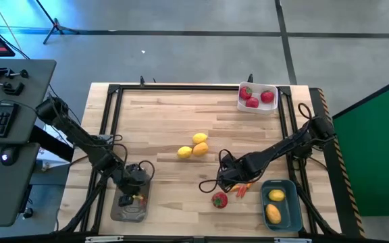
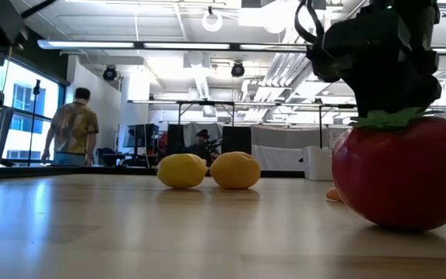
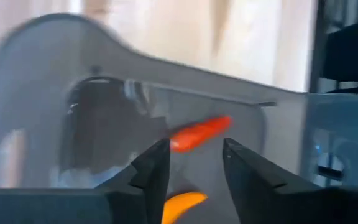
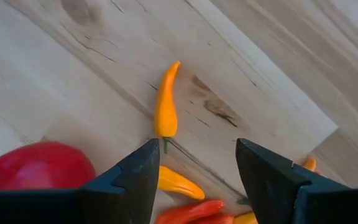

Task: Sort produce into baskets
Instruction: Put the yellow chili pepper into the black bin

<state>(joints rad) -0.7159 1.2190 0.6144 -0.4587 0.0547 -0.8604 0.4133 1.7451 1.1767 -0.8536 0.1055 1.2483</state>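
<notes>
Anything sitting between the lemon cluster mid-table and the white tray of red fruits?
Nothing. In the high view, the stretch from the two lemons and the orange-yellow fruit up to the white tray holding red fruits is bare wooden tabletop.

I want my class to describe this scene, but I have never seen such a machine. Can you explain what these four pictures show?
It is a robot with two dark arms at a wooden table, each ending in a two-finger gripper. One picture looks down from above, one looks level across the tabletop, and two come from cameras on the wrists.

The left gripper is open above the grey tray, where a pepper lies; it holds nothing. The right gripper is open over loose peppers beside a red fruit.

Lemons lie mid-table. The white tray holds red fruits, the blue tray a lemon and a larger orange-yellow fruit.
</notes>
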